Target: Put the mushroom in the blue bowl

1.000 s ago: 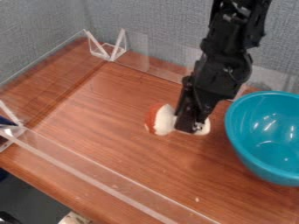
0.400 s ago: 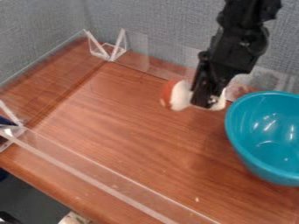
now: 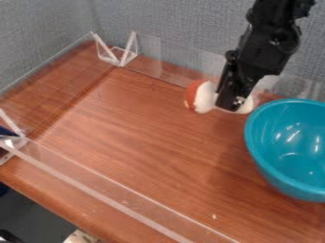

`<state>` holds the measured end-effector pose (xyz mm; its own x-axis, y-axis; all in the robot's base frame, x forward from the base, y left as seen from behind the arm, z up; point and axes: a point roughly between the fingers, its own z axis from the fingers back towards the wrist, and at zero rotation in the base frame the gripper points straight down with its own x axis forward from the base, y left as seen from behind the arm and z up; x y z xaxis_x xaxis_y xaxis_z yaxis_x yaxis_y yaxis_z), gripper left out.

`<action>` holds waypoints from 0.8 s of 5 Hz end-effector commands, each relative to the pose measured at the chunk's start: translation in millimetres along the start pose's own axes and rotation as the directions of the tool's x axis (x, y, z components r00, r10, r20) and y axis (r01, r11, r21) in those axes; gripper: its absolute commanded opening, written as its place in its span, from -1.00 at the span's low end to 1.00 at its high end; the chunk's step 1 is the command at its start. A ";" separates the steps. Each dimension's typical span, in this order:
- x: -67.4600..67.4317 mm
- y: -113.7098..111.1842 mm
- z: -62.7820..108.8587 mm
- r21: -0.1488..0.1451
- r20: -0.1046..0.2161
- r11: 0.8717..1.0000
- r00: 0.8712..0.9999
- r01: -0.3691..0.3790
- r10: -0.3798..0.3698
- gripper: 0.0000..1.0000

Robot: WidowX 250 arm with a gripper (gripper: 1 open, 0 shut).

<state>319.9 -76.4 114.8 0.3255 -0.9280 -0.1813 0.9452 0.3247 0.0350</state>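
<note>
The mushroom (image 3: 200,95), with a red-orange cap and a cream stem, hangs above the wooden table, lying sideways with its cap pointing left. My black gripper (image 3: 226,99) points down and is shut on its stem. The blue bowl (image 3: 295,145), deep and teal, sits on the table at the right edge of the view, just right of and below the gripper. Most of the stem is hidden behind the fingers.
A wooden table (image 3: 114,133) is fenced by low clear plastic walls (image 3: 89,180). A clear triangular stand (image 3: 117,49) sits at the back left corner. A grey backdrop lies behind.
The gripper has lifted the mushroom off the table and carried it up and to the right, closer to the bowl's rim.
</note>
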 end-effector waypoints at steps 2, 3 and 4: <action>8.0 8.8 19.0 0.074 0.049 0.997 0.998 0.025 -0.029 -1.00; 8.1 10.2 20.4 0.084 0.053 0.996 0.998 0.032 -0.036 -1.00; 8.0 11.5 21.2 0.094 0.057 0.995 0.997 0.040 -0.046 -1.00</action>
<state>327.6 -78.7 113.3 0.2820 -0.9446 -0.1682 0.9594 0.2765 0.0557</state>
